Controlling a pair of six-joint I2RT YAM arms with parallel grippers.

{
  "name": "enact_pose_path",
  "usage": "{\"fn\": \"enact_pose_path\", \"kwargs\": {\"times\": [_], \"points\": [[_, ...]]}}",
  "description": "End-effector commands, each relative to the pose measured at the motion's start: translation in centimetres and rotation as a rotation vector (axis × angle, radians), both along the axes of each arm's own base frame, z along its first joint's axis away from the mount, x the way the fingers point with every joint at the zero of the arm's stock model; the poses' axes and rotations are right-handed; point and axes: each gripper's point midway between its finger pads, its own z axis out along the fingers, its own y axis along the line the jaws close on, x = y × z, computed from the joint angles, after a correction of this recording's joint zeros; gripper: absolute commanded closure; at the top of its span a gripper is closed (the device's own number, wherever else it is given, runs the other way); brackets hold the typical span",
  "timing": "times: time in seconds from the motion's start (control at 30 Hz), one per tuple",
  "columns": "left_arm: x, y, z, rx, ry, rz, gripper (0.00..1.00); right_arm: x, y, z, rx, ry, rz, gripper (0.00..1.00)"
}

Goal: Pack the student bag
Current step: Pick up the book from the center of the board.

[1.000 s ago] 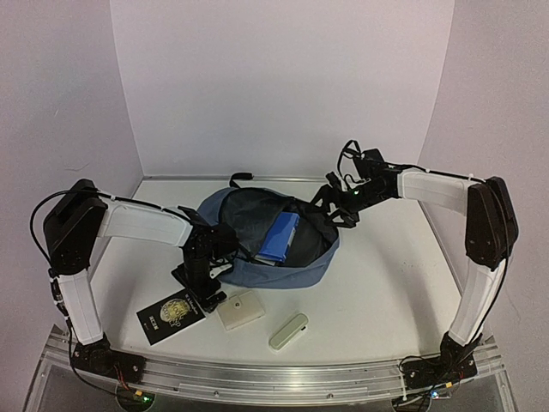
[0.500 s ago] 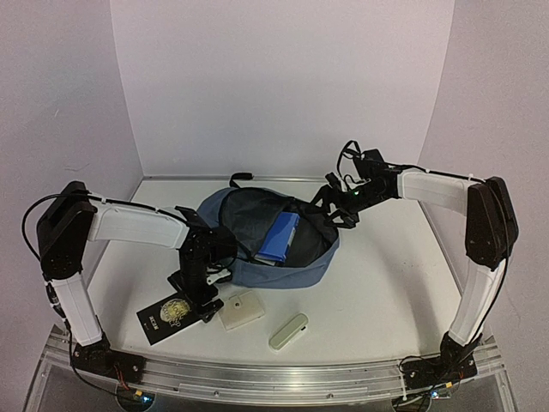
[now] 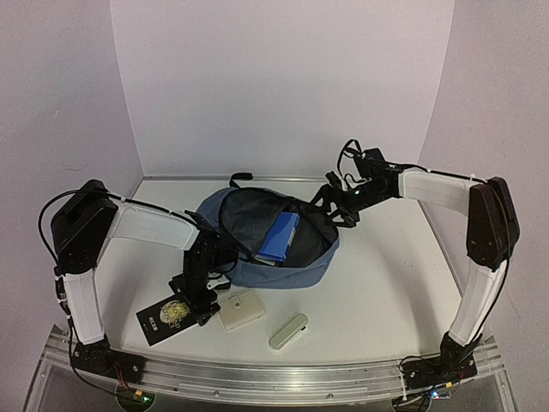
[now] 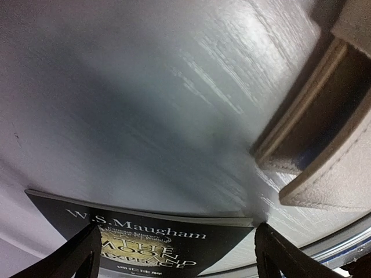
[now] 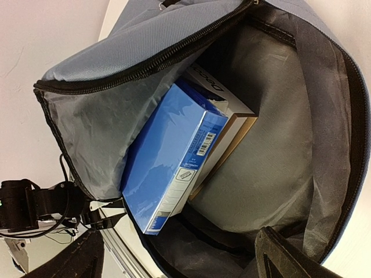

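The student bag (image 3: 296,262), a slate-blue backpack, lay in the middle of the white table (image 3: 386,283) with its main zip undone and its mouth gaping upward. Inside it, a bright blue book (image 5: 168,156) with a barcode on its edge leaned against the grey lining, and a white book (image 5: 229,113) with tan page edges sat just behind it.

My right gripper (image 5: 185,258) hung at the bag's far-right rim, looking down into the opening. Its fingers (image 5: 87,258) stood wide apart, and nothing was clamped between them.

My left gripper (image 4: 179,258) was low over the table, just beside the bag's near-left edge. Its fingers (image 4: 81,255) were also spread wide and held nothing. Under them lay a black paperback (image 4: 174,237) with "W.S. Maugham" in pale letters on its cover. I could not tell whether the fingertips touched it. A beige case (image 4: 324,145) lay close on the paperback's right, and a cream oblong case (image 3: 288,331) lay farther right, near the table's front edge.
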Motion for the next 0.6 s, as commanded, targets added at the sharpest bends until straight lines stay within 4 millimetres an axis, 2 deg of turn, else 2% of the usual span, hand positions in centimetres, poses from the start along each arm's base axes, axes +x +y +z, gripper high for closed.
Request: {"fn": "enact_pose_path", "kwargs": {"times": [0.0,0.23,0.37,0.57], "points": [[-0.4,0.9,-3.6,0.063,0.05,-0.019,0.15,-0.1,-0.4,2.6,0.02,-0.062,0.001,0.1],[-0.5,0.7,-3.9,0.057,0.069,-0.025,0.31,-0.1,-0.5,2.9,0.019,-0.069,-0.003,0.11],[-0.2,0.8,-4.2,0.067,0.067,-0.025,0.44,0.0,-0.4,3.1,0.022,-0.069,-0.004,0.11],[0.8,-0.6,-2.6,0.025,0.026,-0.008,0.65,-0.1,-0.4,3.2,0.023,-0.072,-0.001,0.11]]}}
